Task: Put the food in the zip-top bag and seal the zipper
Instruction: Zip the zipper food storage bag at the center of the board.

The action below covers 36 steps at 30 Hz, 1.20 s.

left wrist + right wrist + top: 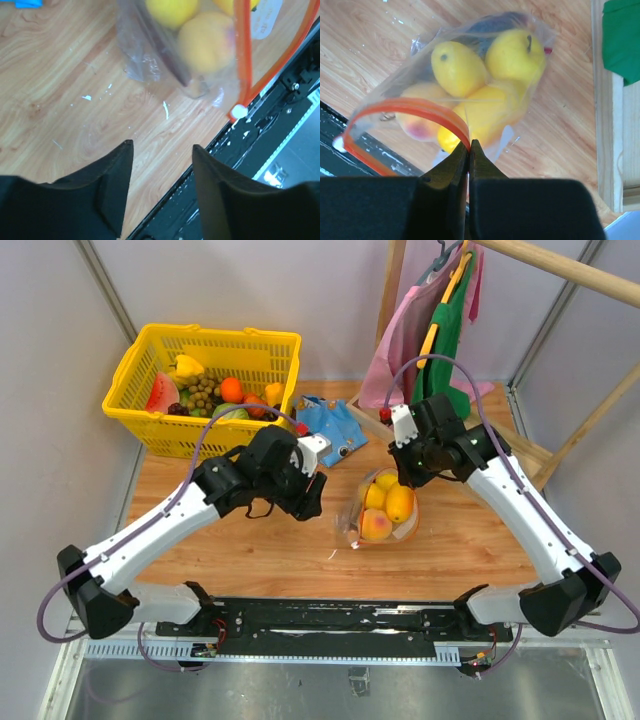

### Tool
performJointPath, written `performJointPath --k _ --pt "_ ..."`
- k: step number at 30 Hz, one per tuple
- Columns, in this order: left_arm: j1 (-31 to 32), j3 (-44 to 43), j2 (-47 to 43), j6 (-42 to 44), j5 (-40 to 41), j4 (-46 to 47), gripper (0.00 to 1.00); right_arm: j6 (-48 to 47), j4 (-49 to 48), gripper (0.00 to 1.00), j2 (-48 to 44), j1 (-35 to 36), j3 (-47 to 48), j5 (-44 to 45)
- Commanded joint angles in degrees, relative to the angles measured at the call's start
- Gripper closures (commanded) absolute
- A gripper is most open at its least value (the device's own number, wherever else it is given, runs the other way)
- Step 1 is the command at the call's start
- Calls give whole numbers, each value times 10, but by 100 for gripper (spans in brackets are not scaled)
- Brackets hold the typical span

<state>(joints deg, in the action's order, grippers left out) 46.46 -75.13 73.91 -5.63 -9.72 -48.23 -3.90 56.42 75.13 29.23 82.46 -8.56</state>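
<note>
Pinching the zipper [410, 106] partway along its length, the right tool [469, 148] is seen with its fingers pressed together on the red-orange strip at the mouth of the zip-top bag [352, 525]. The bag lies near the middle of the wooden surface [470, 540], between the two arms. The food [385, 502] is held inside it, the dark red slice [167, 52] included. The mouth is judged not yet sealed, since the strip bows open in a loop. The left tool [162, 150] is held with its fingers apart and empty, just left of the bag. The strip's white tip [239, 111] lies ahead of that tool, by the near edge, and the strip's long axis runs on away from it, so the left arm is judged the nearer to that end. A yellow basket [150, 425] of other toy fruit is set at the far left.
</note>
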Motion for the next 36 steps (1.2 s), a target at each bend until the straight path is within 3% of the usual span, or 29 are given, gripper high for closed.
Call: performJointPath --k 1,6,11,21,36 --pt "-9 70 -69 -17 21 123 39 30 49 99 23 -6 34 8" --pt "-9 189 -144 -29 -16 261 19 56 78 99 50 -7 76 1" --pt "-5 337 -207 -59 -47 454 15 77 96 99 73 -7 107 -7" --pt "22 543 -286 38 -65 714 17 87 102 99 82 -7 121 -16" --pt "60 600 -191 141 -90 883 32 89 96 99 84 -7 115 -20"
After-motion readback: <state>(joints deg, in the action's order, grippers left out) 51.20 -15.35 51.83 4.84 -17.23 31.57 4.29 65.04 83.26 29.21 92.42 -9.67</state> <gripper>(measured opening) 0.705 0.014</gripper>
